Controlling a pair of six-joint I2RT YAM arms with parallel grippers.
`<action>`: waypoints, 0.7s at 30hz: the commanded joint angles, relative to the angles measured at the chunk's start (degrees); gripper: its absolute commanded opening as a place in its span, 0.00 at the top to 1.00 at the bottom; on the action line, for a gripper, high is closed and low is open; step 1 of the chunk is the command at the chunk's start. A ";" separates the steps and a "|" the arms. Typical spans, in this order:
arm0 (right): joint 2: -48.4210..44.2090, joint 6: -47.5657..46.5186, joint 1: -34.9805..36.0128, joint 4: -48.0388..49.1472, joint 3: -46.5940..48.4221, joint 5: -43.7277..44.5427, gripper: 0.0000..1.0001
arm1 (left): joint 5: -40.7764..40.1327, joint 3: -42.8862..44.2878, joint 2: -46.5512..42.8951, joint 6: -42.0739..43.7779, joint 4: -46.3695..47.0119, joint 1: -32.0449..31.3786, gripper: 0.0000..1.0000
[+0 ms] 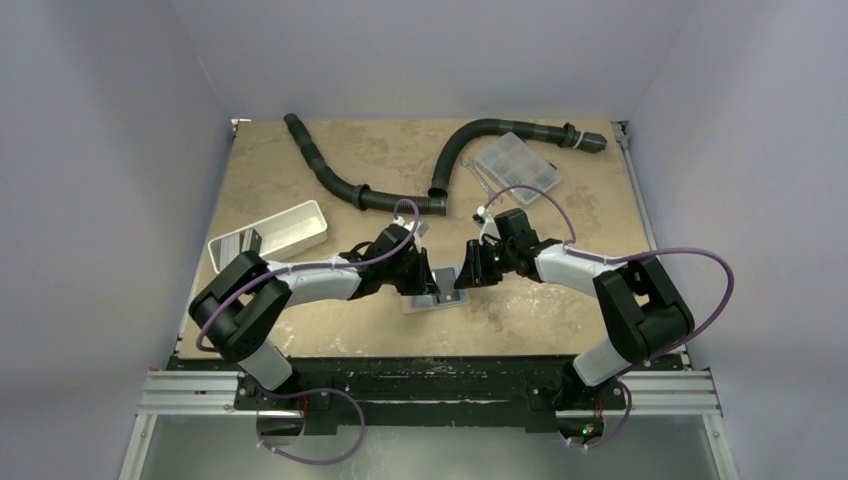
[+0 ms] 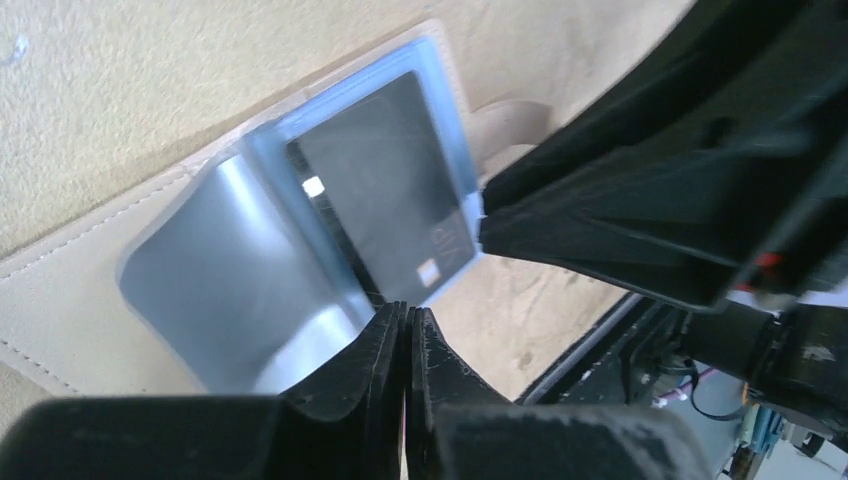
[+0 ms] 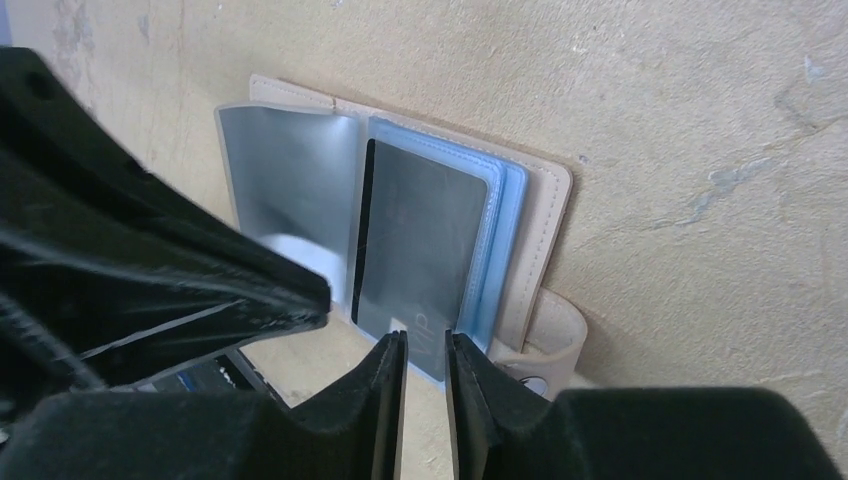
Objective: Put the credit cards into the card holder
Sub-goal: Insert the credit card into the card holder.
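- The wallet [image 1: 432, 300] lies open on the tan table [image 1: 560, 300], in the middle of the overhead view, between the two arms' tips.
- In the right wrist view its tan cover [image 3: 542, 225] frames a stack of pale blue sleeves, and a silvery grey flap [image 3: 285, 180] is folded out to the left.
- One dark grey card [image 3: 420, 240] sits in the top sleeve, at the centre of that view. Its long sides run up and down the frame, and it has a black stripe along its left side.
- The left wrist view shows the same card [image 2: 385, 190] just above centre, with the wallet tilted across the frame.
- The snap tab [image 3: 548, 350] sticks out at the wallet's lower right corner and curls up off the table.
- The left gripper [image 2: 407, 325] has its jaws pressed together. The tip is at the lower edge of the grey flap, and I cannot tell whether any of the flap is caught between them.
- The right gripper [image 3: 425, 350] has its jaws slightly parted, a narrow gap between them. The bottom edge of the card and sleeve sits right at that gap and is not clamped.
- From overhead, the two grippers face each other over the wallet, close together.
- A white tray [image 1: 300, 212] stands at mid left.
- A black ribbed hose [image 1: 330, 175] curves across the top.
- A clear compartment box [image 1: 517, 165] lies at the upper right, well apart from the wallet.
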 commanded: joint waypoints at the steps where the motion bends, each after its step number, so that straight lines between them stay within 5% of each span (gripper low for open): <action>1: -1.16 0.66 -0.21 0.22 0.66 -1.63 0.69 | 0.88 1.13 2.78 0.41 3.57 -0.07 0.98; 21: 0.83 0.35 -0.20 0.55 0.98 -0.50 0.62 | -3.01 -2.81 6.70 0.53 3.91 -0.06 1.00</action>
